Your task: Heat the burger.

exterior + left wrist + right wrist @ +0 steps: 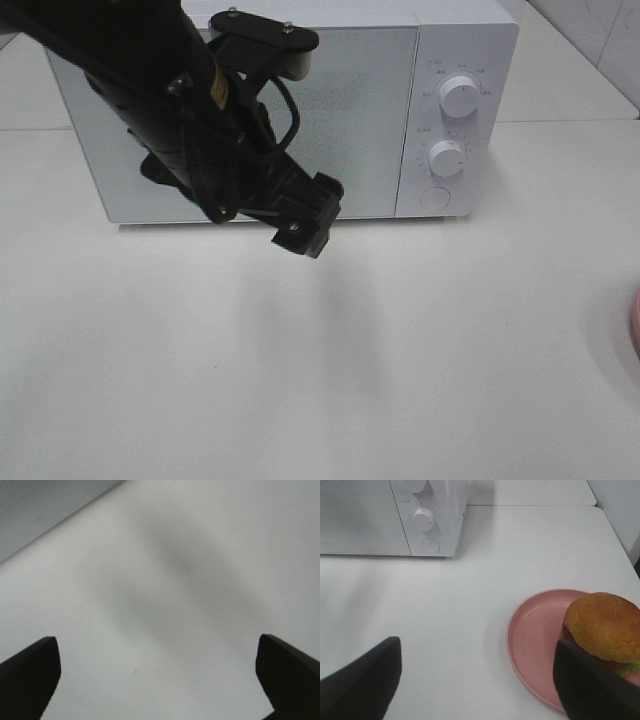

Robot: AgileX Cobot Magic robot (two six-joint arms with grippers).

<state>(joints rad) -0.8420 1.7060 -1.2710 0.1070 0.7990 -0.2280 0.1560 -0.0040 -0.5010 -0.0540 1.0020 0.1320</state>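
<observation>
The burger (605, 627), with a golden-brown bun and green filling, sits on a pink plate (535, 630) on the white table. My right gripper (476, 645) hovers open beside it. One dark finger (590, 685) overlaps the burger's near side in this view, and nothing is between the fingers. The white microwave (370, 110) stands at the back with its door shut. My left gripper (305, 232) hangs in front of that door, above the table. In the left wrist view the left gripper (156, 647) is wide open over bare tabletop.
The microwave has two knobs (458, 95) and a round button (435, 198) on its right panel. A sliver of the pink plate (636, 320) shows at the table's right edge. The microwave door (35, 510) lies close to the left gripper.
</observation>
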